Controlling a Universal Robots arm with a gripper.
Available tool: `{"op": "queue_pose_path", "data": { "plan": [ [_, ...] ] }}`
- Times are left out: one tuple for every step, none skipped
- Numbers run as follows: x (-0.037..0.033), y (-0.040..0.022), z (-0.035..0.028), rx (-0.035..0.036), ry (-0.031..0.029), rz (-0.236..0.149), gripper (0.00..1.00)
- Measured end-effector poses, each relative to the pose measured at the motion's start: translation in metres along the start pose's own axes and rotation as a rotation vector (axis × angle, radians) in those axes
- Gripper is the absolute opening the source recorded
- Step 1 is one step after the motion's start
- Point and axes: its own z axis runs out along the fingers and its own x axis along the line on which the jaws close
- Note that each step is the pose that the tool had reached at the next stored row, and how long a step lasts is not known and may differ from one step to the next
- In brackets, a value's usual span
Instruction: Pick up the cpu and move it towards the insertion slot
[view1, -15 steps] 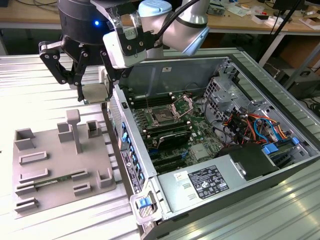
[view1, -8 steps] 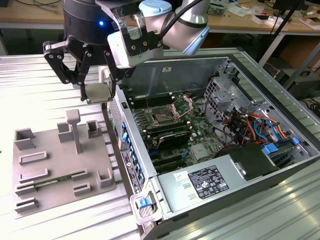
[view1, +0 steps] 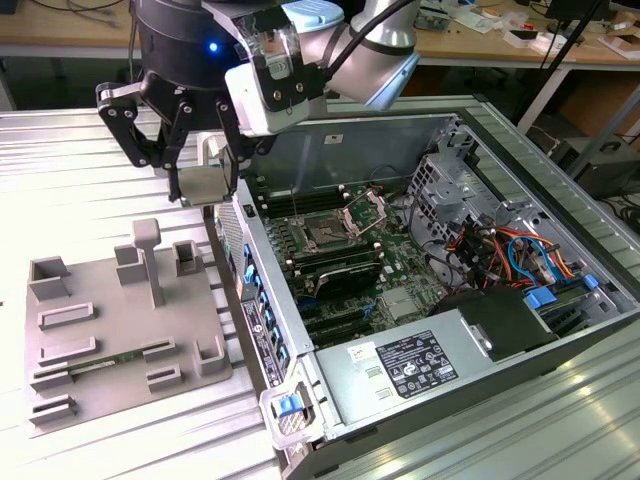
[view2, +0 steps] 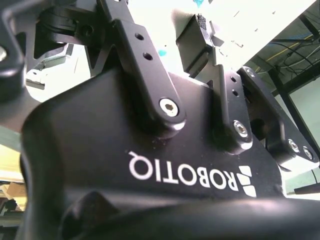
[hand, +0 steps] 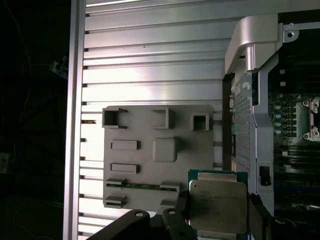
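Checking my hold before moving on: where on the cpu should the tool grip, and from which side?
By two opposite edges, from above its metal top. The cpu is a thin flat square, so only its rim gives faces to pinch; the tool flanks it that way now.

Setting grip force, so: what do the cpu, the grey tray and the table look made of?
cpu: brushed silvery metal lid, soft sheen, on a green board edge. Tray: probably matte grey plastic, uniform and dull, perhaps printed. Table: likely aluminium, ribbed slats with bright glare.
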Motion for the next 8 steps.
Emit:
{"op": "queue_pose_path", "data": {
  "plan": [
    [-0.0012,0.0,0.0001,0.0,-0.0001,0.0,0.55],
    [-0.0024,-0.0001,0.0002,0.0,0.0,0.0,0.55],
    [-0.0034,-0.0001,0.0003,0.0,0.0,0.0,0.55],
    [-0.0041,-0.0001,0.0003,0.0,-0.0001,0.0,0.55],
    [-0.0049,-0.0001,0.0004,0.0,0.0,0.0,0.55],
    [-0.0056,-0.0001,0.0005,0.0,0.0,0.0,0.55],
    [-0.0064,-0.0002,0.0005,0.0,0.0,0.0,0.55],
    [-0.0071,-0.0002,0.0006,0.0,-0.0001,0.0,0.55]
  ]
}}
